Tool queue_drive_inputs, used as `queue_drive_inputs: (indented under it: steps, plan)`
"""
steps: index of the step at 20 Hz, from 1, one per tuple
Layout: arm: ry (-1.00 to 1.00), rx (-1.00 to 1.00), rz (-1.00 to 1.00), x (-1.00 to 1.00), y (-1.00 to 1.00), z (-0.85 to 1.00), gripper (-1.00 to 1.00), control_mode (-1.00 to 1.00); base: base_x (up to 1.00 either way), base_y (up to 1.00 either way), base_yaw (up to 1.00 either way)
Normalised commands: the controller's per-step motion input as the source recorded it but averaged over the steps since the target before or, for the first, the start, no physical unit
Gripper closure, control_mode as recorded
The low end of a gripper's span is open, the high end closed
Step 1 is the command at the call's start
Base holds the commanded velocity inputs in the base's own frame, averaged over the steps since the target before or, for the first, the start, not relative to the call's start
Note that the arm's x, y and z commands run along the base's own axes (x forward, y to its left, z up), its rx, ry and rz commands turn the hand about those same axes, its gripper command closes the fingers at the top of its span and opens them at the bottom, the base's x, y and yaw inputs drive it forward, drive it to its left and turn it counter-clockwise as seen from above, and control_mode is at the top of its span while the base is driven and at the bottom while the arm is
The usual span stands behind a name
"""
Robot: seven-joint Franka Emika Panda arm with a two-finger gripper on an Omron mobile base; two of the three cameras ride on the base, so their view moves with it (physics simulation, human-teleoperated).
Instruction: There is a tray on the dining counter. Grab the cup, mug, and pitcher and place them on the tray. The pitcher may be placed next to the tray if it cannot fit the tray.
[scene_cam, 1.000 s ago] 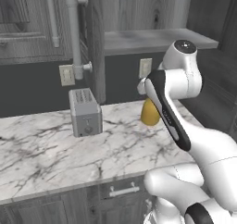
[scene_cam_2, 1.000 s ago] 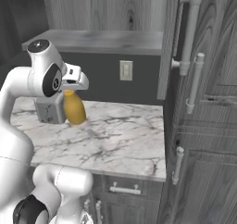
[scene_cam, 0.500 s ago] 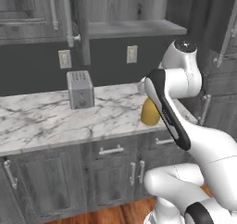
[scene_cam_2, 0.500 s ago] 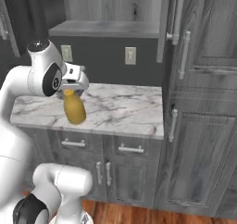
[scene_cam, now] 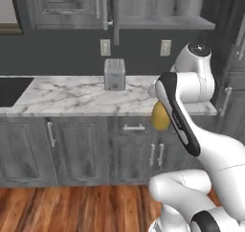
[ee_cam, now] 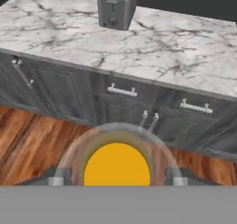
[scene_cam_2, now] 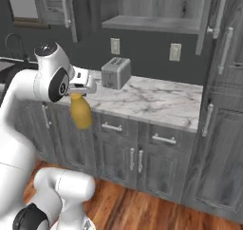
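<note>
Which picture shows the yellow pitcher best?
The right base view: the pitcher hangs from the claw, body in plain sight. The left base view shows its body partly hidden behind the arm. The hand view looks straight down at its round yellow top.

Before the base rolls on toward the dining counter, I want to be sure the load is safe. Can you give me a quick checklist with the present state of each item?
1. Pitcher in the gripper: ok, the jaws are closed on its neck.
2. Pitcher hangs upright: ok, body below the neck in both base views.
3. Pitcher clear of the worktop: ok, it hangs out in front of the cabinet fronts.
4. Toaster out of the way: ok, it stands back on the worktop, apart from the arm.
5. Tray ready to receive it: cannot tell.
6. Cup and mug already placed: cannot tell.
</note>
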Motion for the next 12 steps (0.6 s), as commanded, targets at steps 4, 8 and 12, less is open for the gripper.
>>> queue_drive_inputs:
  steps: [4,8,12]
  plan:
    - [0.00,0.00,0.00,0.00,0.00,0.00,1.00,1.00,-0.36,0.00,0.82]
    - [0.00,0.00,0.00,0.00,0.00,0.00,1.00,1.00,-0.24,0.00,0.94]
    - [0.00,0.00,0.00,0.00,0.00,0.00,1.00,1.00,-0.01,0.01,1.00]
